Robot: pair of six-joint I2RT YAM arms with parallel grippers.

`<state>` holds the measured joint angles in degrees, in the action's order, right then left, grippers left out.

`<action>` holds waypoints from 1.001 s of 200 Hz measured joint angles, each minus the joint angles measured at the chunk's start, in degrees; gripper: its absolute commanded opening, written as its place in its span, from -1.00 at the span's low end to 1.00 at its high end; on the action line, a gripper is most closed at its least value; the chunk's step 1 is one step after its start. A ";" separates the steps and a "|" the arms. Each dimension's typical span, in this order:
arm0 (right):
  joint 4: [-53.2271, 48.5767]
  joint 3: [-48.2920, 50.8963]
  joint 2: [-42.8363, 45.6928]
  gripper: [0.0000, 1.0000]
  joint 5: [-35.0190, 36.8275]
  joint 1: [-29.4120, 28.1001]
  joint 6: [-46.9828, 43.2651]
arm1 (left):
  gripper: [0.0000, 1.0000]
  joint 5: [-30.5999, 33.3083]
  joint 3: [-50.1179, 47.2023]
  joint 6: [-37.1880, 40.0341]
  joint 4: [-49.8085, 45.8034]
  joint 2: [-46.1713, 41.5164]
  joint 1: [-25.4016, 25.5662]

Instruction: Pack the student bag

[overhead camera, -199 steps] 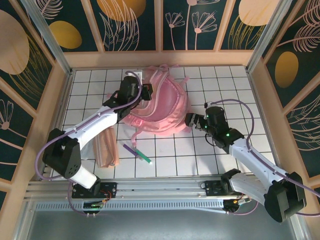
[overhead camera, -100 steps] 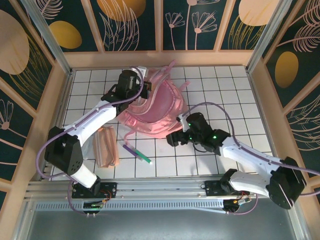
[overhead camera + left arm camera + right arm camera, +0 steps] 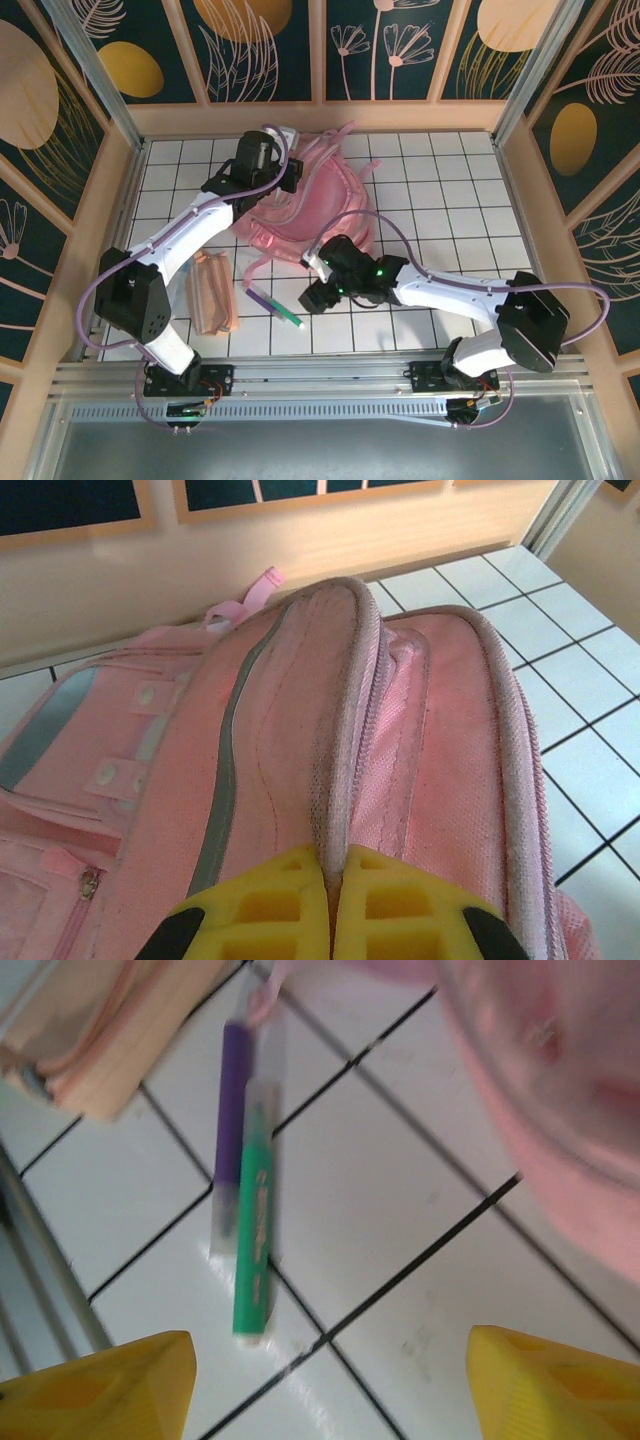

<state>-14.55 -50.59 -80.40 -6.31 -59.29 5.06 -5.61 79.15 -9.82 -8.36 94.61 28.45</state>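
The student bag (image 3: 320,215) lies toward the far edge of the desk (image 3: 450,190), a little left of the middle, with its pink straps trailing onto the tiles. The left pincer (image 3: 330,880) is clenched on a raised fold at the bag's top, right along the zip seam. Judging by that hold, it is there to lift the rim and keep the mouth open so things can go in (a slack fabric bag would otherwise sag shut).

The right pincer (image 3: 314,297) hangs low near the middle of the desk, just off the bag's near side, its fingers spread with nothing between them. In its wrist view a purple pen (image 3: 232,1110) and a green pen (image 3: 253,1260) lie side by side, touching, straight ahead of the gap. A peach pouch (image 3: 212,292) lies beside them toward the left edge, not yet packed; it looks like the next thing to be picked up.

The desk is white tile with thin black grid lines, glossy enough to show glare. Wooden walls (image 3: 330,118) fence it on three sides, with dark teal panels above painted with pale leaves and orange discs. A metal rail (image 3: 300,380) runs along the near edge.
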 measured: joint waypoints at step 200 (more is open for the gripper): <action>3.26 -48.02 -48.65 0.90 0.31 -11.28 -5.16 | -1.00 -1.01 5.90 -3.32 -1.86 6.51 -0.50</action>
<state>-11.29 -98.61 -129.05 -6.00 -70.57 -0.10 -6.61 85.06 -13.15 -10.22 101.12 27.94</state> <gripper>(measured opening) 0.926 0.048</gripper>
